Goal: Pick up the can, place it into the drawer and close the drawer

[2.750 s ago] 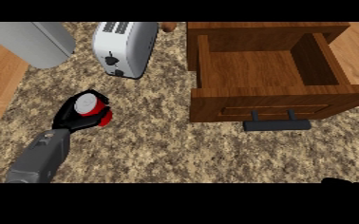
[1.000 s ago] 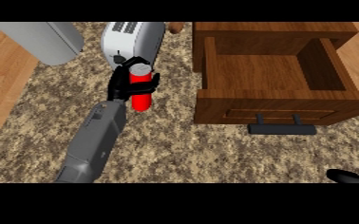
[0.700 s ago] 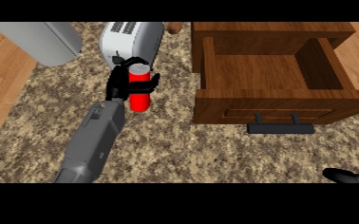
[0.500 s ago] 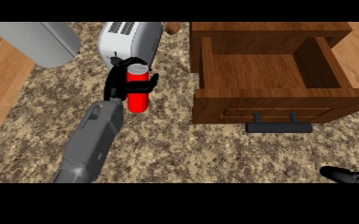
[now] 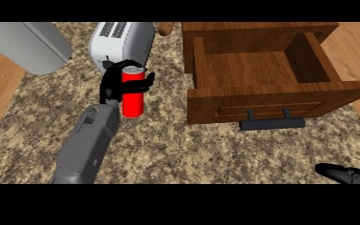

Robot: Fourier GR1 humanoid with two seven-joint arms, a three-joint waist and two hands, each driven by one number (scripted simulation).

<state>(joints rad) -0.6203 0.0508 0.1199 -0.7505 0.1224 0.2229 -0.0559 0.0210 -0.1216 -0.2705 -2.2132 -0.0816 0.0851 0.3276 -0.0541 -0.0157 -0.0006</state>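
The left robot hand (image 5: 115, 83) curls its black fingers around a red can (image 5: 131, 95), pinching it upright above the speckled surface (image 5: 183, 148). The fingers cover part of the can's upper half, and its silver top shows just above them. The grey left forearm (image 5: 88, 143) slants up from the lower edge, hiding the surface beneath it. Just behind the can stands a white toaster (image 5: 121, 40), partly masked by the hand. To the right, apart from the can, an open wooden drawer (image 5: 264, 97) shows its bare inside; its dark handle (image 5: 273, 123) juts from the front panel. A grey appliance (image 5: 32, 45) is cut off at the upper left. Only a sliver of the right robot hand (image 5: 339, 173) shows at the lower right corner, too little to tell whether it is spread or closed.
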